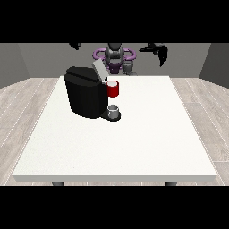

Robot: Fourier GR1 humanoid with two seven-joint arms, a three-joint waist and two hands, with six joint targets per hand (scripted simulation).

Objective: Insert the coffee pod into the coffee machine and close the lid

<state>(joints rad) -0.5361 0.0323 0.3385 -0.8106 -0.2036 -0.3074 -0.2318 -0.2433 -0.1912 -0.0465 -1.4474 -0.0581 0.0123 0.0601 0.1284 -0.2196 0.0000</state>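
The black coffee machine (85, 96) stands on the left half of the white table (134, 138), with its grey lid (98, 69) tilted up and open. A red thing at the machine (113, 89) sits at its front, under the lid. Below that, a grey thing (114, 110) rests on the machine's base. The grey shape past the table's far edge is part of the robot's own body. The hand at the view's right (159, 50) is raised high above the far edge. The hand at the view's left (74, 45) is raised too, above and behind the machine.
The table's front edge (116, 178) runs close to the camera. A wooden floor (27, 103) surrounds the table, and grey walls stand behind the robot.
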